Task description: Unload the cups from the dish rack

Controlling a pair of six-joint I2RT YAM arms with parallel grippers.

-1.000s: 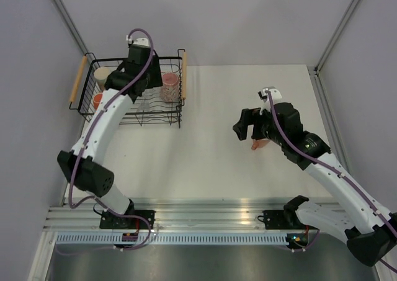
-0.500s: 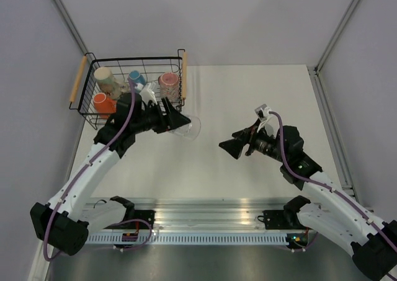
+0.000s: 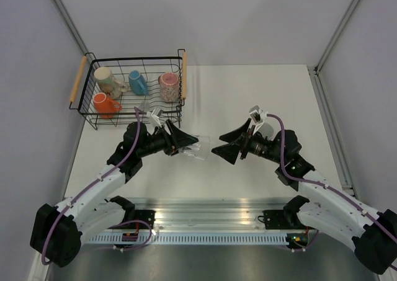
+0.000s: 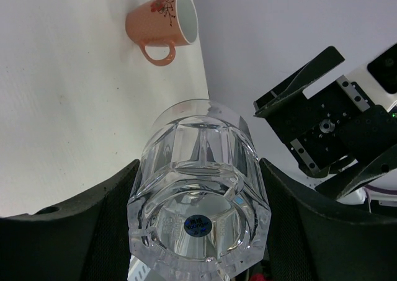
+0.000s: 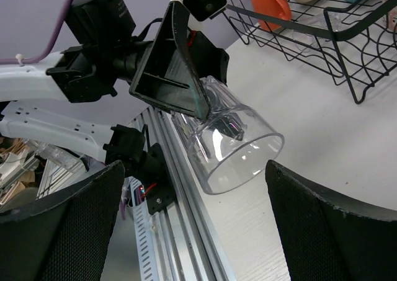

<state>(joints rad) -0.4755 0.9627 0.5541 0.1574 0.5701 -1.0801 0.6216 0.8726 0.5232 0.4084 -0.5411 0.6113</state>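
White table [image 3: 248,95] between pale grey walls [image 3: 217,20], metal rail [image 3: 205,222] along its near edge.

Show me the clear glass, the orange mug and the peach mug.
clear glass [image 5: 231,135]: right wrist view, its side wall.
orange mug [image 3: 104,103]: top external view, its body.
peach mug [image 4: 158,20]: left wrist view, its outer side.

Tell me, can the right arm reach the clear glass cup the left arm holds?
Probably yes: the right gripper stands open facing the clear glass cup, whose mouth sticks out of the left gripper, nothing between them.
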